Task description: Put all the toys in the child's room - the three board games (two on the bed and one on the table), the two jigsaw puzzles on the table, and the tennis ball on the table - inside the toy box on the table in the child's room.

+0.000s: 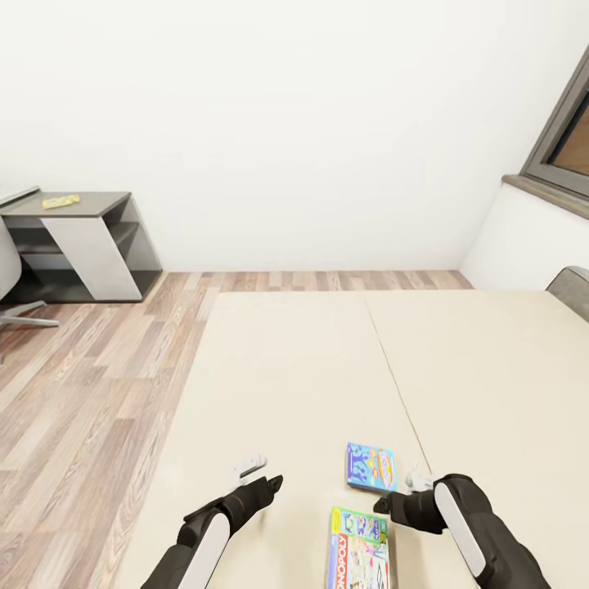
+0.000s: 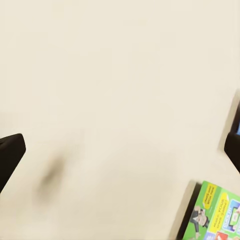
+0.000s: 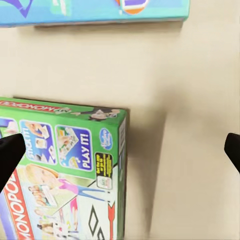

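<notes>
Two board games lie flat on the beige bed (image 1: 327,368) near its front edge. One is a blue board game (image 1: 370,466), the other a green Monopoly board game (image 1: 358,550) just nearer to me. My right gripper (image 1: 418,478) hovers open beside both boxes; its wrist view looks down on the Monopoly box (image 3: 60,170) and the blue box's edge (image 3: 95,11). My left gripper (image 1: 249,469) is open over bare mattress, left of the games. Its wrist view catches a corner of the Monopoly box (image 2: 212,215).
A low dark grey-topped cabinet (image 1: 90,241) stands against the far wall at left, with a small flat yellow item (image 1: 60,200) on top. A chair (image 1: 10,270) is at the left edge. Wood floor (image 1: 90,384) lies left of the bed. The grey headboard (image 1: 571,290) and a window (image 1: 568,135) are at right.
</notes>
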Motion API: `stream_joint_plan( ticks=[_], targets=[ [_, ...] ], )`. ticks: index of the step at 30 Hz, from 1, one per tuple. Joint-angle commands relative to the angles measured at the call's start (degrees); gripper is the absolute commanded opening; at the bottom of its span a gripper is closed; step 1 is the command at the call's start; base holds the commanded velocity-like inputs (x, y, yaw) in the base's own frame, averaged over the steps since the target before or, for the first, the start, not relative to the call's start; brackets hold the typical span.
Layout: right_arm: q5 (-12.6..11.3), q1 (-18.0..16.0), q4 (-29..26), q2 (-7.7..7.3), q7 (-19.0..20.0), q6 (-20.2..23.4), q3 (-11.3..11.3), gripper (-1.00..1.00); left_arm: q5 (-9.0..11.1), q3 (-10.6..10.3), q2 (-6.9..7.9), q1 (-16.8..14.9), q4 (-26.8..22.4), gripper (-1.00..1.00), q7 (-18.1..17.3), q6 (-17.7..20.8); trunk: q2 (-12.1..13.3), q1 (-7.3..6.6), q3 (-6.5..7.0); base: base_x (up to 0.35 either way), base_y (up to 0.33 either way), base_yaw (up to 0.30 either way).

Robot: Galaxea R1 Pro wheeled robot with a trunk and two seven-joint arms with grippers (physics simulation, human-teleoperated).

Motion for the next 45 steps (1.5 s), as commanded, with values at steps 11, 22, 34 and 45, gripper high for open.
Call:
stream_joint_plan(
  ticks=[11,22,34,45],
  targets=[
    [-1.4,0.2,-0.1,-0.64,1.3,0.2,1.2,1.0,0.6,-0.1,0.01,-0.1,0.2,1.0,0.5,0.2,0.0,0.0,-0.28,0.0,0.0,0.0],
    [-3.7,1.1,0.3,-4.83,9.5,0.2,1.0,1.0,0.6,-0.1,0.01,-0.3,0.9,1.0,0.5,0.2,0.0,0.0,-0.3,0.0,0.0,0.0],
    [-4.0,1.2,0.5,-5.63,11.8,0.2,0.9,1.0,1.9,-0.1,0.08,-0.3,0.8,1.0,-0.4,0.9,0.0,0.0,-0.83,0.0,0.0,0.0],
    [-4.1,1.3,0.5,-5.62,12.0,0.2,1.3,1.0,6.1,-0.2,2.47,-0.3,0.1,1.0,-14.1,5.3,0.0,0.0,-1.8,0.0,0.0,0.0]
  ],
)
